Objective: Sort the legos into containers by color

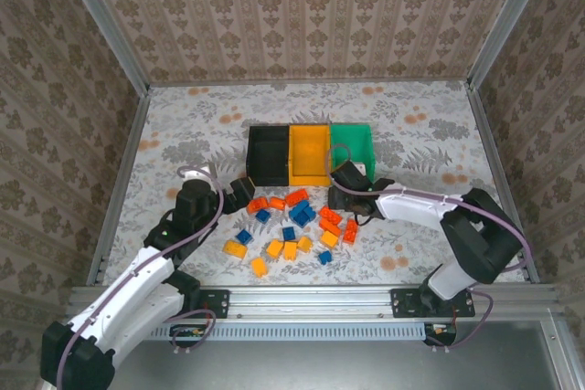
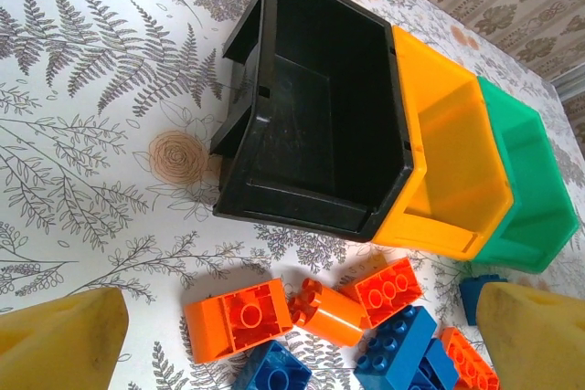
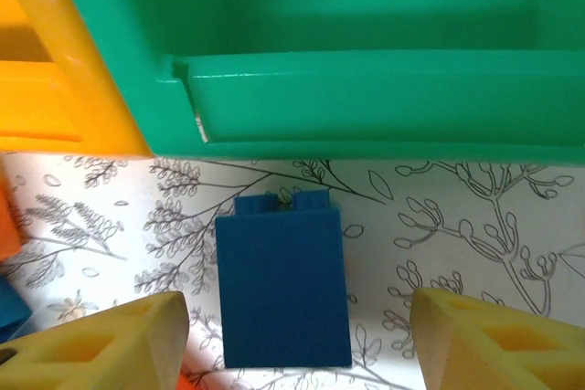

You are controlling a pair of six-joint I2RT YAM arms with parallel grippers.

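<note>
Nearby, blue lego (image 3: 285,280) just beside green bin (image 3: 366,89)

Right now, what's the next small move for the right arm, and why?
Probably close the right fingers on the blue brick. It sits between them with gaps visible on both sides, just in front of the green bin, so nothing is gripped yet. Lifting should come only after that.

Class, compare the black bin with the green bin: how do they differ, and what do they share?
The black bin is the row's left end; the green bin is its right end. A blue brick lies before the green bin; orange bricks lie before the black. Both are open-topped and look empty.
</note>
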